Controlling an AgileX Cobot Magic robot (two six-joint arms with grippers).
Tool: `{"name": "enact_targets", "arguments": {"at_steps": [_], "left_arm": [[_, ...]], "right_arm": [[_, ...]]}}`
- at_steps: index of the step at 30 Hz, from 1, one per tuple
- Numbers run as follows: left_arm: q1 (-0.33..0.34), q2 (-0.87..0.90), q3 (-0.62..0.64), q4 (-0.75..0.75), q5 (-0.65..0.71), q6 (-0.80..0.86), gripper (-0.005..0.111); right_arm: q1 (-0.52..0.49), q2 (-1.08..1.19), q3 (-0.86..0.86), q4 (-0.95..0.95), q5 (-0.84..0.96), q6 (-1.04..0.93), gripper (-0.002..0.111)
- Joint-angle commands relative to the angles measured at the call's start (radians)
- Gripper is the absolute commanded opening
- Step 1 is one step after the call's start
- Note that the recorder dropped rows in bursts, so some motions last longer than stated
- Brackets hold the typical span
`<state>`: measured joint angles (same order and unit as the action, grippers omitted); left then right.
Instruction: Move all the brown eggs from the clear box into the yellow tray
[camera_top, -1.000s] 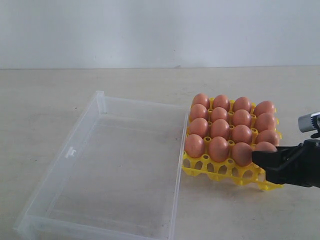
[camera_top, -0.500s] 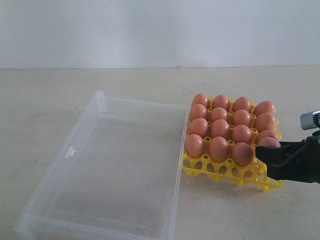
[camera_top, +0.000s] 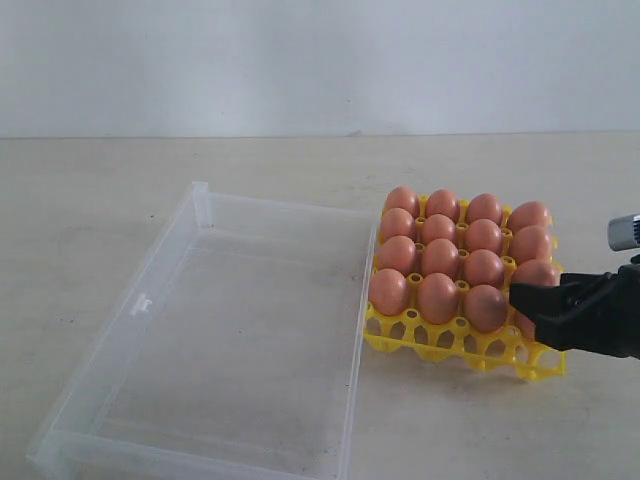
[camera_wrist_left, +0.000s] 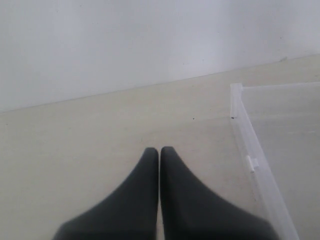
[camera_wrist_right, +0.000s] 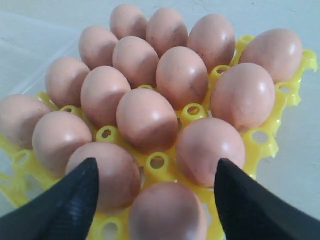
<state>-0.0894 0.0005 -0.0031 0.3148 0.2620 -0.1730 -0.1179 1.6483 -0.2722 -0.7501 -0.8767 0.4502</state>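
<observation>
The right gripper (camera_wrist_right: 156, 165) hangs low over the corner of the yellow tray (camera_wrist_right: 299, 62) nearest to it. Its jaws are spread wide and hold nothing. One egg (camera_wrist_right: 167, 212) sits in the cup directly below and between the fingers, with a gap showing on each side. This spacing probably lets the fingers clear the shell without tipping the egg or knocking its neighbours.

The left gripper (camera_wrist_left: 159, 152) is clenched with nothing between its fingers. It hovers over the bare table (camera_top: 120, 180), with the clear box (camera_top: 200, 195) off to one side of it, out of the way of the working arm.

The brown eggs (camera_top: 440, 258) fill all sixteen cups ahead of the right gripper. They are smooth, reddish-brown and faintly speckled, and each sits upright between the tray's raised peaks. No egg shows in the box beyond the tray. The task appears complete.
</observation>
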Motion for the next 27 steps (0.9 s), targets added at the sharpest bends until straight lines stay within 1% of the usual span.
{"name": "enact_targets", "arguments": {"at_steps": [1,2,3,5,6,7,8,11,13,14,15,16,17,19,20,21,22,23,24,27], "left_arm": [[-0.002,-0.001,0.003,-0.004,-0.007,-0.007,0.001],[-0.002,-0.001,0.003,-0.004,-0.007,-0.007,0.001],[-0.002,-0.001,0.003,-0.004,-0.007,-0.007,0.001],[-0.002,-0.001,0.003,-0.004,-0.007,-0.007,0.001],[-0.002,-0.001,0.003,-0.004,-0.007,-0.007,0.001],[-0.002,-0.001,0.003,-0.004,-0.007,-0.007,0.001],[-0.002,-0.001,0.003,-0.004,-0.007,-0.007,0.001],[-0.002,-0.001,0.003,-0.004,-0.009,-0.007,0.001],[-0.002,-0.001,0.003,-0.004,-0.009,-0.007,0.001],[-0.002,-0.001,0.003,-0.004,-0.009,-0.007,0.001],[-0.002,-0.001,0.003,-0.004,-0.009,-0.007,0.001],[-0.002,-0.001,0.003,-0.004,-0.009,-0.007,0.001],[-0.002,-0.001,0.003,-0.004,-0.009,-0.007,0.001],[-0.002,-0.001,0.003,-0.004,-0.009,-0.007,0.001],[-0.002,-0.001,0.003,-0.004,-0.009,-0.007,0.001],[-0.002,-0.001,0.003,-0.004,-0.009,-0.007,0.001],[-0.002,-0.001,0.003,-0.004,-0.009,-0.007,0.001],[-0.002,-0.001,0.003,-0.004,-0.009,-0.007,0.001],[-0.002,-0.001,0.003,-0.004,-0.006,-0.007,0.001],[-0.002,-0.001,0.003,-0.004,-0.006,-0.007,0.001]], "right_arm": [[-0.002,-0.016,-0.001,-0.057,-0.011,0.153,0.059],[-0.002,-0.030,-0.001,-0.098,-0.014,0.242,0.054],[-0.002,-0.053,-0.001,-0.149,-0.021,0.320,0.043],[-0.002,-0.118,-0.001,-0.279,-0.056,0.486,0.014],[-0.002,-0.150,-0.001,-0.313,-0.085,0.528,-0.002],[-0.002,-0.194,-0.001,-0.309,-0.109,0.568,0.001],[-0.002,-0.243,-0.001,-0.274,-0.133,0.594,0.001],[-0.002,-0.399,-0.001,-0.070,-0.174,0.605,0.001],[-0.002,-0.526,-0.001,0.046,-0.166,0.605,0.001],[-0.002,-0.593,-0.004,0.073,-0.143,0.605,0.001],[-0.002,-0.661,-0.012,0.060,-0.099,0.610,0.001],[-0.002,-0.717,-0.018,0.025,-0.042,0.614,0.001],[-0.002,-0.788,-0.023,-0.059,0.033,0.632,0.001],[-0.002,-0.923,-0.029,-0.345,0.196,0.737,0.001],[-0.002,-0.998,-0.029,-0.526,0.285,0.854,0.001],[-0.002,-1.069,-0.029,-0.754,0.359,1.025,0.001],[-0.002,-1.123,-0.029,-0.954,0.395,1.223,0.001],[-0.002,-1.196,-0.016,-0.994,0.423,1.331,0.001],[-0.002,-1.243,-0.014,-0.994,0.435,1.355,0.001],[-0.002,-1.378,0.000,-0.994,0.427,1.305,0.001]]}}
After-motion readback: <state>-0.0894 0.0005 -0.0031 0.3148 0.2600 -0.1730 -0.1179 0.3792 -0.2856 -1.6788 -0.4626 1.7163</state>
